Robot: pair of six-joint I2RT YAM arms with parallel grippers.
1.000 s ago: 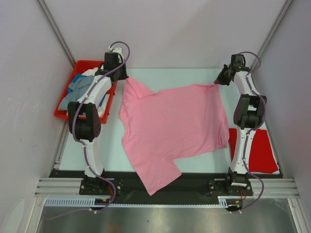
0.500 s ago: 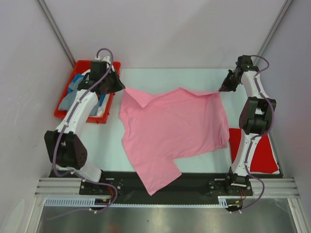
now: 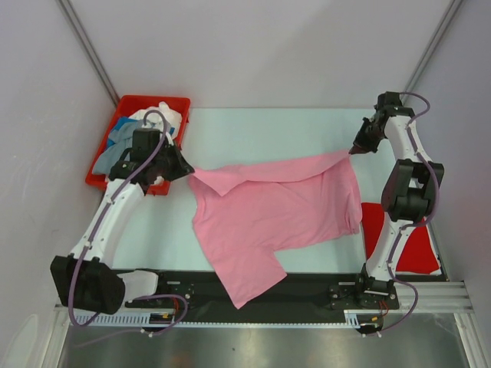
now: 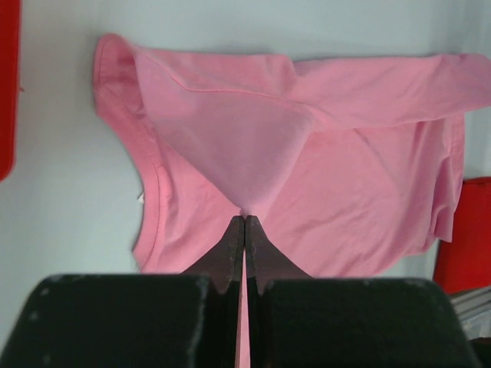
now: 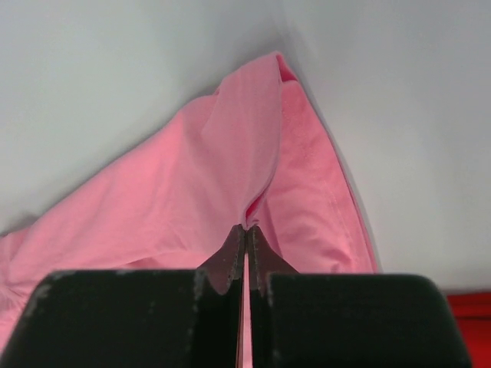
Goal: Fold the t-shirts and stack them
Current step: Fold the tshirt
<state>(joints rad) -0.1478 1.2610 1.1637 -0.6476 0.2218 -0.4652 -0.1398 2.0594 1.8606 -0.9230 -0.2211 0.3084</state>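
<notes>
Pink t-shirt (image 3: pixel 284 207) is what we've got pinched at both ends: left gripper (image 4: pixel 244 221) squeezed closed on a fold of it, right gripper (image 5: pixel 245 228) squeezed closed on another, cloth fanning out just ahead of each set of tips, the rest lying on the table (image 3: pixel 261 126) between them
</notes>
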